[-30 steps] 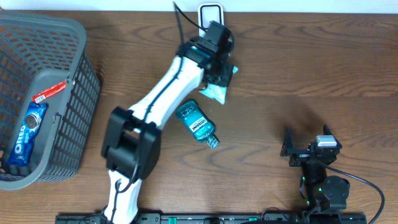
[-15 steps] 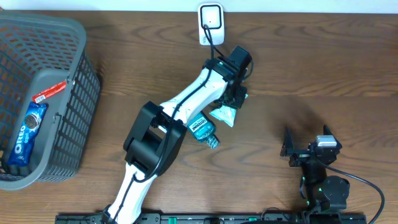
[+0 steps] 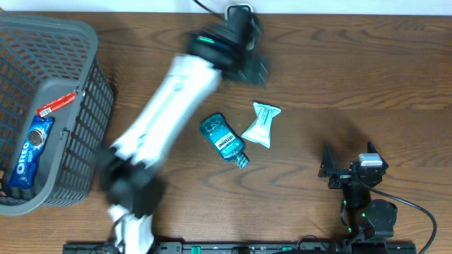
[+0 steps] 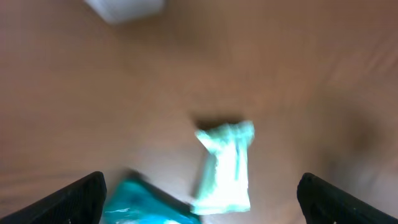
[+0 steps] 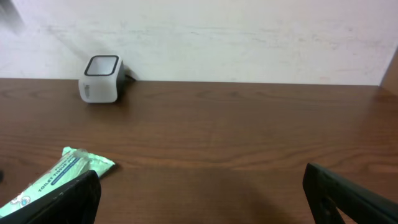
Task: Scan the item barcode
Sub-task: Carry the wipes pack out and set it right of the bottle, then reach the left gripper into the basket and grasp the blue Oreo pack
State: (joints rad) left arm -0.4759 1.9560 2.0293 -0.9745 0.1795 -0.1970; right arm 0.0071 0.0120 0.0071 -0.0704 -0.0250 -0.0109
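Observation:
The pale green packet (image 3: 262,124) lies loose on the wooden table, right of a teal mouthwash bottle (image 3: 223,138). My left gripper (image 3: 253,65) is blurred with motion, above and behind both, close to the white barcode scanner (image 3: 239,10) at the back edge. Its jaws stand wide open and empty. In the left wrist view the packet (image 4: 227,165) and bottle (image 4: 146,202) lie below the left gripper (image 4: 200,200), with the scanner (image 4: 124,7) at the top. My right gripper (image 3: 347,161) rests open near the front right; its view shows the scanner (image 5: 101,78) and packet (image 5: 59,177).
A grey plastic basket (image 3: 85,42) stands at the left edge, holding an Oreo pack (image 3: 34,144) and a red item (image 3: 56,104). A white wall runs behind the table's back edge.
The left gripper opened and let go of the green packet, which now lies on the table beside the bottle. The left arm swung up and back to the left. The right arm stayed still.

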